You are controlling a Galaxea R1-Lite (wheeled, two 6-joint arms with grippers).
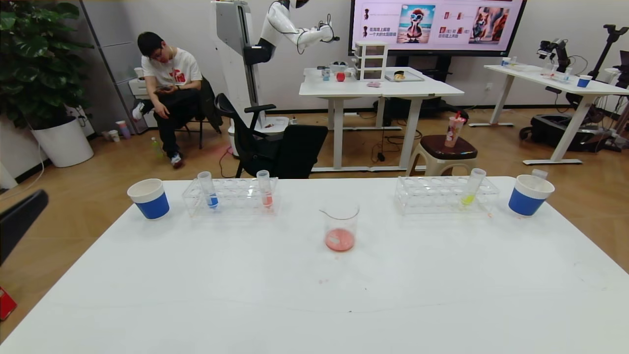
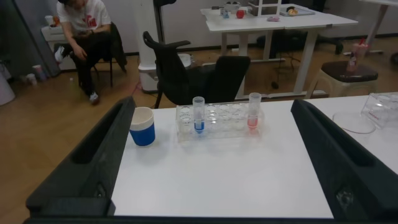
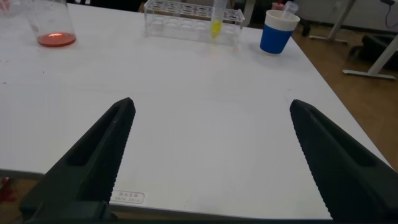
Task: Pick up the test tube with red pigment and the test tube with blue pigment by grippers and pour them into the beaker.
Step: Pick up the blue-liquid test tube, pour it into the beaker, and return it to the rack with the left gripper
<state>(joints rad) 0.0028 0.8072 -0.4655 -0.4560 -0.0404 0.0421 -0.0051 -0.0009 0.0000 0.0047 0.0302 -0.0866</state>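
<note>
The blue tube (image 1: pixel 208 190) and the red tube (image 1: pixel 265 189) stand upright in the clear rack (image 1: pixel 231 197) at the far left of the white table. The beaker (image 1: pixel 340 227) stands mid-table with a little red liquid in its bottom. My left gripper (image 2: pixel 212 106) is open and empty, hanging back off the table's left side and facing the rack; the blue tube (image 2: pixel 198 115) and the red tube (image 2: pixel 254 112) show between its jaws, farther off. A dark part of that gripper (image 1: pixel 22 216) shows at the head view's left edge. My right gripper (image 3: pixel 211 104) is open and empty above the table's near right edge.
A second rack (image 1: pixel 444 194) at the far right holds a yellow tube (image 1: pixel 472 188). Blue-and-white paper cups stand at the far left (image 1: pixel 150 198) and the far right (image 1: pixel 529 195). A black chair (image 1: pixel 275 142) stands behind the table.
</note>
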